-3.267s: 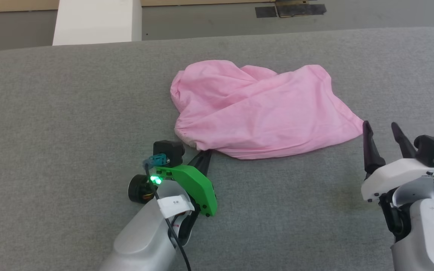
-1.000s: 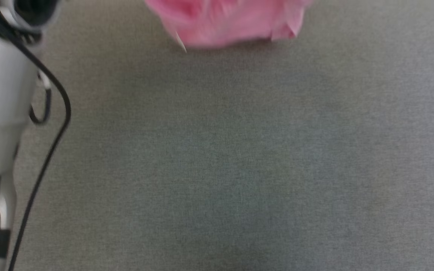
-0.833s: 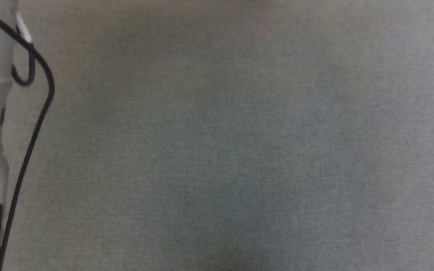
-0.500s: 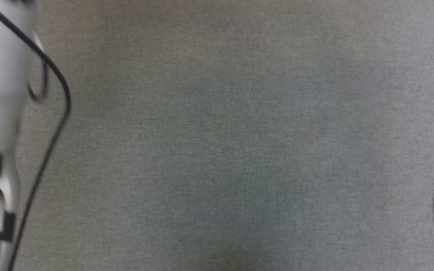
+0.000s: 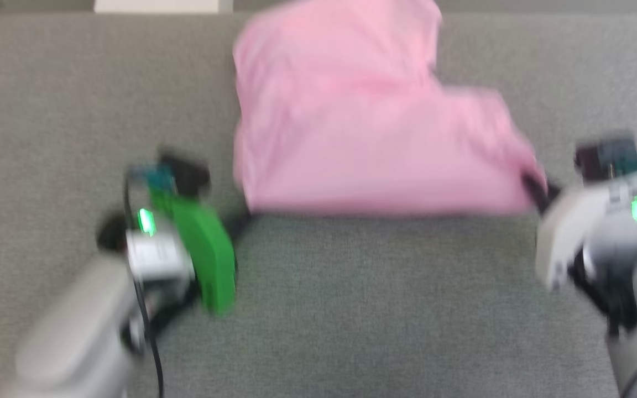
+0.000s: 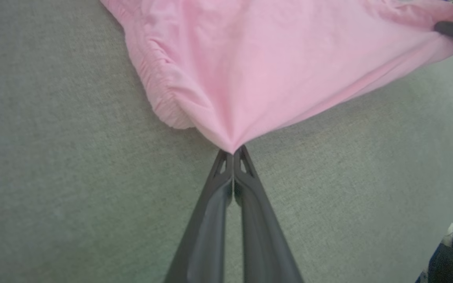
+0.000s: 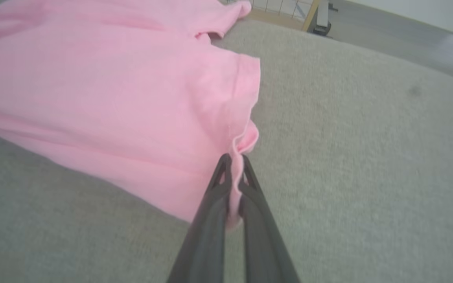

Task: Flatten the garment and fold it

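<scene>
Pink garment (image 5: pixel 363 138) is seen on the grey counter (image 5: pixel 385 309), its near edge held crosswise between left hand (image 6: pixel 233 152) and right hand (image 7: pixel 234 165), each clamped on a corner, cloth lying beyond both.

Grey woven surface (image 5: pixel 385 309), lower centre of head view. White block (image 5: pixel 158 5), upper left edge. Yellow post (image 7: pixel 312 13) on grey floor (image 7: pixel 387 27), top of right wrist view. Dark blurred object (image 6: pixel 452 255), lower right corner, left wrist view.
</scene>
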Robot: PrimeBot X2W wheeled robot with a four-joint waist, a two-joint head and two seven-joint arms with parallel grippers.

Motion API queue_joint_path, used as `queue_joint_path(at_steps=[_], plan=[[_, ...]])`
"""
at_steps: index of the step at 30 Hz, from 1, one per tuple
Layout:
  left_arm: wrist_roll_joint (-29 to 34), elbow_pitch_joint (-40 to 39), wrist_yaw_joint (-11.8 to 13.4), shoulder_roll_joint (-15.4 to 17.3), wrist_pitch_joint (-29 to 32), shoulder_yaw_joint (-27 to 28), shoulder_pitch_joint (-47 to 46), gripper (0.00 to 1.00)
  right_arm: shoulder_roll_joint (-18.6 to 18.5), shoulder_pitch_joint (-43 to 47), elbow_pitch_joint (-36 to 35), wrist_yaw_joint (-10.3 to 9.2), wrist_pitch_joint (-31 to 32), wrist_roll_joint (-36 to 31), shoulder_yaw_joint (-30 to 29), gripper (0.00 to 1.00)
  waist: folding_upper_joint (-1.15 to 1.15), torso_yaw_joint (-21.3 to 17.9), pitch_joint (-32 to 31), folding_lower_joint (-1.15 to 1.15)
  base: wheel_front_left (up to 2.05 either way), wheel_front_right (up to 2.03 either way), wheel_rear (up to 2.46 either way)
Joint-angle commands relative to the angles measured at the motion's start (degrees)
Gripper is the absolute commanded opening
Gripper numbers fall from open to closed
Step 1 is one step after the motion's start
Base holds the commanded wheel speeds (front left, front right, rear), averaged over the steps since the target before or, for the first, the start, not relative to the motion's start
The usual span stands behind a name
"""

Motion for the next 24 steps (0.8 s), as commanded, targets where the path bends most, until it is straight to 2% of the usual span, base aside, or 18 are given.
queue_joint_path(at_steps=[1, 2, 3, 8, 12, 17, 20, 24], plan=[[-1.2, -2.4, 1.4, 1.0, 0.4, -0.5, 3.9, 0.00, 0.7, 3.6, -2.0, -0.11, 1.0, 0.2, -0.9, 0.00, 0.00, 0.6, -4.5, 0.00, 0.00, 0.00, 0.00], [-1.6, -4.1, 2.4, 1.6, 0.6, -0.8, 6.5, 0.00, 1.2, 6.1, -3.4, -0.11, 1.7, 0.1, -1.6, 0.00, 0.00, 0.6, -5.1, 0.00, 0.00, 0.00, 0.00], [-2.2, -9.2, 5.9, 3.7, 0.9, -1.9, 14.5, 0.00, 3.4, 14.2, -7.7, -0.11, 4.2, -0.5, -3.6, 0.00, 0.00, 0.7, -7.0, 0.00, 0.00, 0.00, 0.00], [-3.2, -15.3, 10.4, 5.8, 1.5, -3.5, 23.7, 0.00, 6.1, 25.3, -12.8, -0.11, 9.2, -2.6, -6.8, 0.00, 0.00, 1.2, -9.2, 0.00, 0.00, 0.00, 0.00], [-3.8, -19.5, 12.7, 6.6, 2.1, -4.5, 28.0, 0.00, 8.3, 32.1, -17.0, -0.11, 14.2, -3.4, -9.3, 0.00, 0.00, 1.8, -10.2, 0.00, 0.00, 0.00, 0.00], [-3.1, -22.2, 13.6, 4.7, -1.1, -3.9, 28.6, 0.00, 9.7, 33.9, -22.5, -0.11, 15.1, -3.8, -10.5, 0.00, 0.00, 2.1, -10.6, 0.00, 0.00, 0.00, 0.00], [-2.4, -22.1, 12.9, 1.9, -4.2, -2.6, 25.9, 0.00, 9.4, 30.0, -24.5, -0.11, 12.6, -4.3, -9.6, 0.00, 0.00, 2.6, -10.6, 0.00, 0.00, 0.00, 0.00], [-1.7, -20.2, 11.6, -0.9, -6.2, -1.4, 21.1, 0.00, 7.6, 22.9, -23.1, -0.11, 10.3, -4.3, -8.4, 0.00, 0.00, 3.4, -9.6, 0.00, 0.00, 0.00, 0.00]])
